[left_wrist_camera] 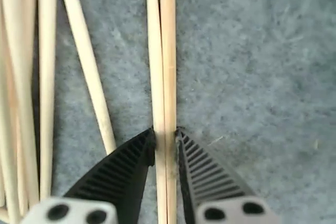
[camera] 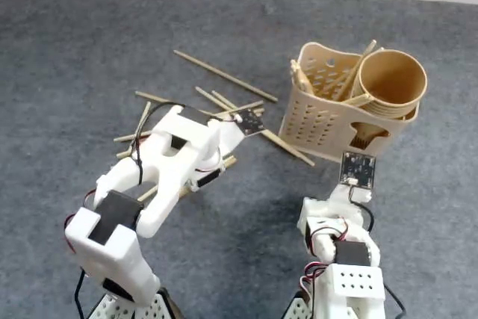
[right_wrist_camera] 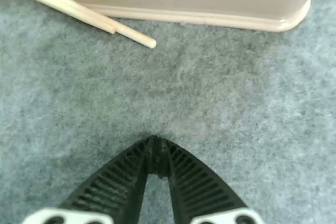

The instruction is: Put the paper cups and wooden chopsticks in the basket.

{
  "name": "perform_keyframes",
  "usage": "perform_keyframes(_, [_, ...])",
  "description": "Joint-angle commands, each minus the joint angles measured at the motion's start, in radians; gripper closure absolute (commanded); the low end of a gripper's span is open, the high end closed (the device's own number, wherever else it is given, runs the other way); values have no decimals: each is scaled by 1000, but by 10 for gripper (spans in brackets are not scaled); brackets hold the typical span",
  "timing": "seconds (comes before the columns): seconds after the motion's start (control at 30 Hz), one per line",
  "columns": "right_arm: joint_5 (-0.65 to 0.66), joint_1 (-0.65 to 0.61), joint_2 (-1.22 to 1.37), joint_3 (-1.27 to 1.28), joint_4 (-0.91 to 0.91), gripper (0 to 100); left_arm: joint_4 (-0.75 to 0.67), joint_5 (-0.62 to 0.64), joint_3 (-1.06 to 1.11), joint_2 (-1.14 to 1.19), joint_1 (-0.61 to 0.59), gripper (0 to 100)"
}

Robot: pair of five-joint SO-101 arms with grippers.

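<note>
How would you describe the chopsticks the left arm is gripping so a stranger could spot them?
Beside the basket, loose chopsticks lie scattered on the grey mat. The left gripper pinches a pair lying flush together; no others are held.

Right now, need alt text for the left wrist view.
The left gripper has its black ribbed fingers shut on a pair of wooden chopsticks held side by side, seen against a grey carpet. Several loose chopsticks lie on the carpet beside the pair.
</note>
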Motion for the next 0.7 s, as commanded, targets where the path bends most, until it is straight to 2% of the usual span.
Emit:
perform_keyframes(0.0, [-8,-5,-12,94,-19,992,109,-5,-51,-48,22,994])
perform_keyframes(0.3, [-8,-5,-12,94,-19,992,287,-3,-67,-390,19,994])
perform_keyframes(0.67, [-8,-5,-12,94,-19,992,316,-2,-107,-599,19,994])
